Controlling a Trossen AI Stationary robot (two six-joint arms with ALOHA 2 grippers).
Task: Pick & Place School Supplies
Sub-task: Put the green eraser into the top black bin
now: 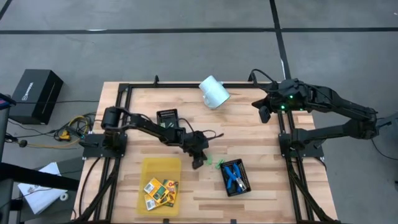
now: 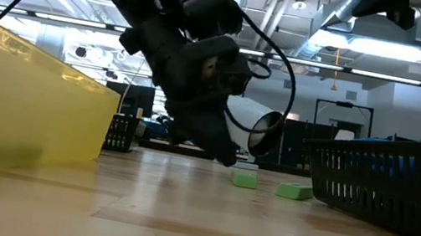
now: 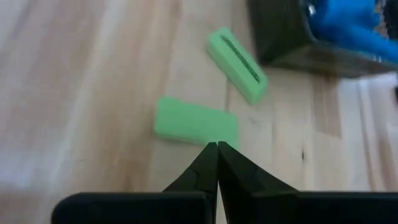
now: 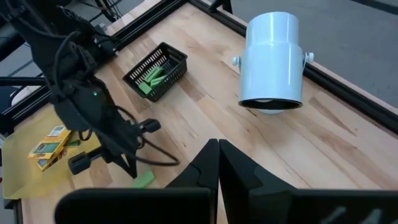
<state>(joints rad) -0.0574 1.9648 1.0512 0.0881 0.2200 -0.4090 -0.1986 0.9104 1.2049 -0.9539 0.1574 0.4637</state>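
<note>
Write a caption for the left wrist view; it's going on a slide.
Left gripper shut empty beside two green pieces on the wooden table.

Both arms matte black, boxy joints w/ round motor housings. Left arm: thin black cable looped along it, slack curl near wrist; small green LED seen in right wrist view. Right arm: green LED lit on wrist block. Left gripper & right gripper: two flat black fingers each, tapering to sharp points, wide black bar behind. Bases black, bolted to black frame rails.
</note>
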